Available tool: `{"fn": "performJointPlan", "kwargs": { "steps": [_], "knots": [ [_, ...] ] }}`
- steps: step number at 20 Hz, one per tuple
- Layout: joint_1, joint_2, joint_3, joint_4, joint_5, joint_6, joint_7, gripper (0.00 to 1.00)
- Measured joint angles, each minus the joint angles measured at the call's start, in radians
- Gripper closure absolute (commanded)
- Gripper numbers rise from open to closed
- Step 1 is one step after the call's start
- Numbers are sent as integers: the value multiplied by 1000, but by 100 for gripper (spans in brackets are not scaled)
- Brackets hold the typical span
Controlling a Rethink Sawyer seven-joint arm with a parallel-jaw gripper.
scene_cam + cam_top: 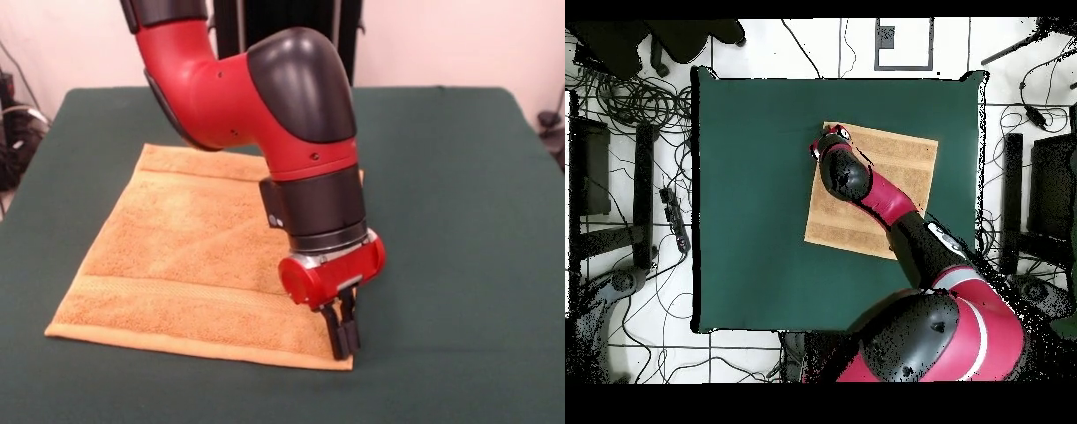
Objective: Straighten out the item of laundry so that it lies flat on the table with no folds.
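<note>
The golden-orange towel (177, 256) lies spread on the dark green table (459, 221), left of the middle in the front view, and looks flat with a border band near its front edge. My gripper (345, 340) points down at the towel's front right corner, its two black fingers pressed together on the corner at table height. In the overhead view the towel (885, 165) lies right of the table's (745, 200) middle, with the gripper (821, 143) at its upper left corner. The arm hides part of the towel in both views.
Bare green cloth lies all round the towel, widest to the right in the front view. Cables and stands (635, 100) lie on the floor beyond the table's edges.
</note>
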Motion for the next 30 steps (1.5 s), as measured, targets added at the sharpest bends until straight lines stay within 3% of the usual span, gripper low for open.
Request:
{"fn": "performJointPlan", "kwargs": {
  "steps": [3,8,15,22,30],
  "knots": [
    [7,-8,-1,11,22,6,0,100],
    [75,-78,-47,61,96,118,0,100],
    [169,-239,-160,101,115,435,0,100],
    [144,-320,-257,89,81,560,0,100],
    [71,-304,-361,7,-14,586,0,100]
  ]
}}
